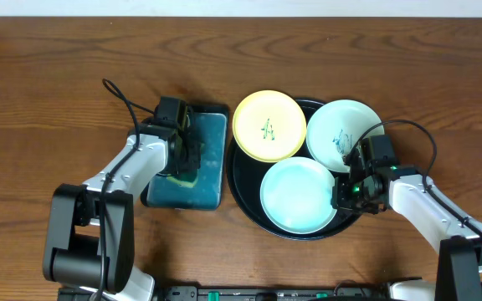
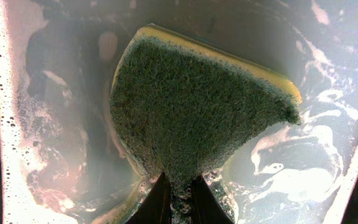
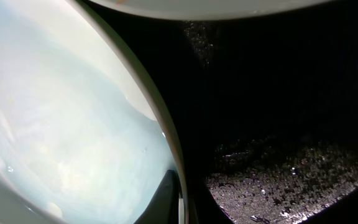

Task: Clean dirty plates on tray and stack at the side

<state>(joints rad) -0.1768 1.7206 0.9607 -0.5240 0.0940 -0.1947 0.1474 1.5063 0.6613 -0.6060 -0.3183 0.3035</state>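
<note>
Your left gripper (image 2: 178,186) is clamped on the sponge (image 2: 191,106), pinching its near corner. The green scrub side faces the wrist camera, with the yellow layer along the far edge. The sponge is in the teal tray (image 1: 213,125), which holds soapy water with foam along its walls.

Your right gripper (image 3: 179,200) is closed on the rim of the near mint plate (image 1: 298,195). One finger shows inside the rim; the outer one is lost against the dark. That plate is in the black tray (image 1: 243,194) and its centre looks unmarked. There are wet droplets on the tray floor beside it.

The black tray holds all three plates:
- One yellow plate (image 1: 268,125) with a green scribble, overhanging the tray's far-left rim.
- Two mint: the near one and the far mint plate (image 1: 341,134), which has a blue scribble.

Seen from above, the plate edges meet; you can't tell which overlaps which.

Count: one sponge and two trays, both trays on the table (image 1: 57,84), with the teal one left of the black.
</note>
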